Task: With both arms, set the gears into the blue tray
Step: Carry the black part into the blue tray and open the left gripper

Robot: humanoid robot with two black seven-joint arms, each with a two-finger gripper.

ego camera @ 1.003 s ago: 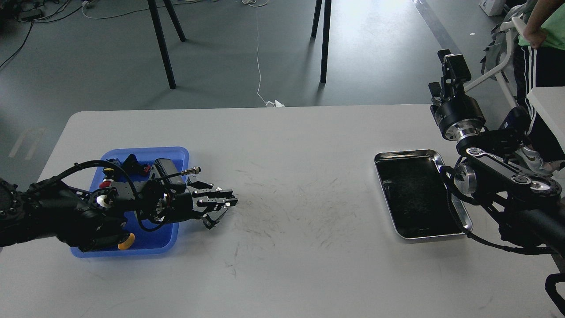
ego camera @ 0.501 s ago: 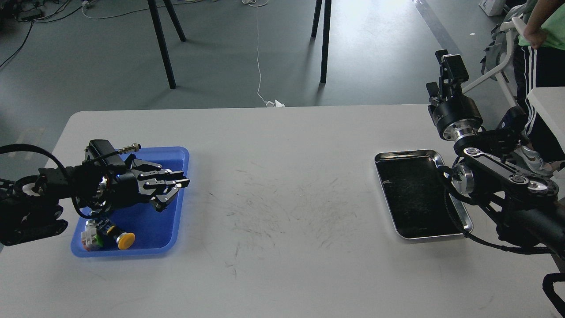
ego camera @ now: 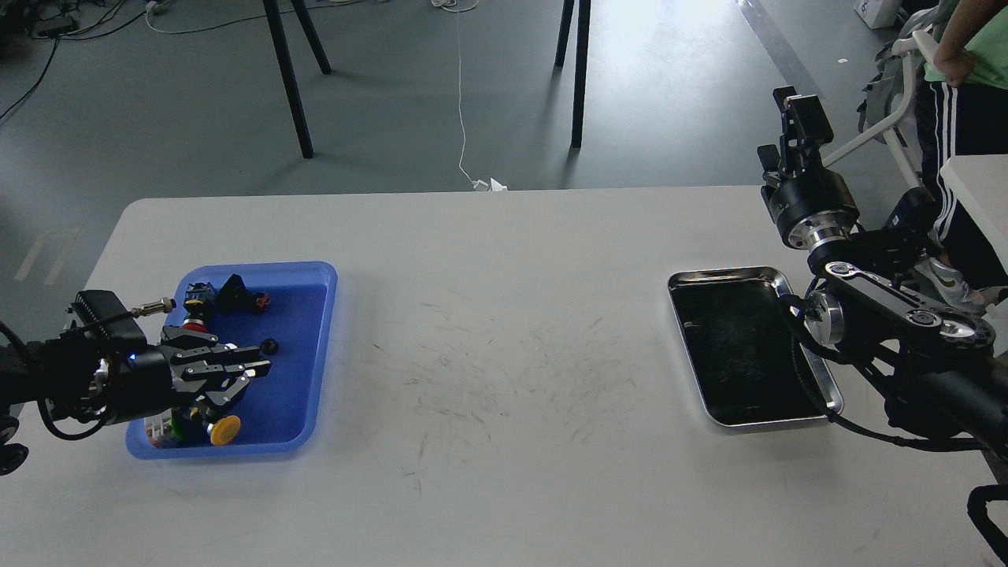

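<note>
Now your left gripper (ego camera: 236, 376) is hovering nearly closed over the blue tray (ego camera: 315, 346); a gear (ego camera: 269, 345) is lying just beyond its fingertips. Your right gripper is wide open.

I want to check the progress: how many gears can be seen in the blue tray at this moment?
1. One gear lies in the middle of the blue tray, just right of the left gripper. Others may be hidden under that gripper or among the switches.

A robotics lab — grey floor (ego camera: 157, 118), trailing cables (ego camera: 461, 94), scuffed white worktable (ego camera: 504, 378), tripod legs (ego camera: 287, 79).
</note>
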